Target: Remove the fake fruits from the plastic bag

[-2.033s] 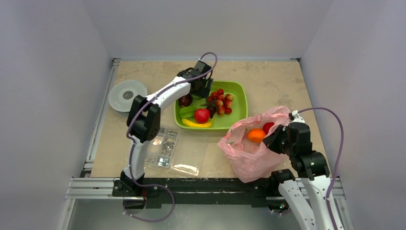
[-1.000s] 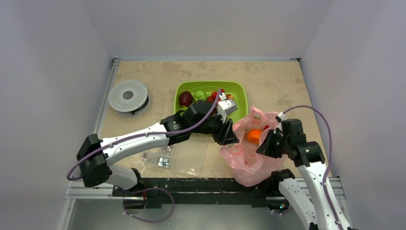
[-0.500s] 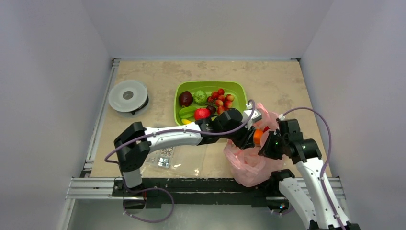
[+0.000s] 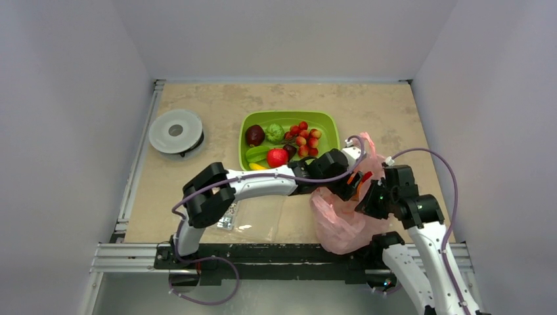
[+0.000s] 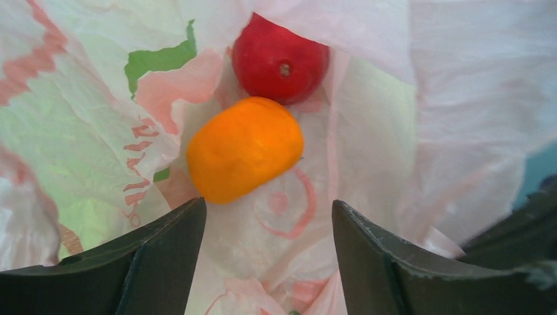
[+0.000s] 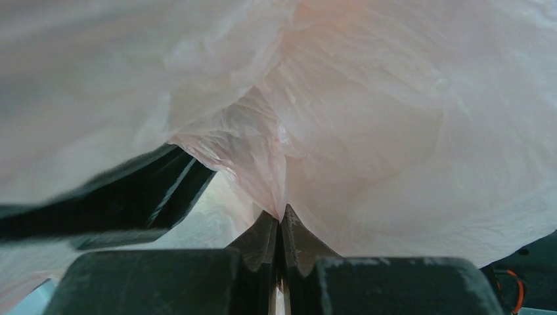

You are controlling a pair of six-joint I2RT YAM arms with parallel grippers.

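1. The plastic bag lies near the bench's near right corner.
2. The right end effector is clamped on the bag's film.
3. The left end effector is inside the bag, fingers apart and empty, just short of the orange fruit, which touches the red fruit.

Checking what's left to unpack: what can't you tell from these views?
- Top view: the left arm covers the mouth of the plastic bag, hiding its contents.
- Left wrist view: bag folds may hide fruits beyond the orange fruit and red fruit.
- Right wrist view: bag film fills the frame; no fruit visible.
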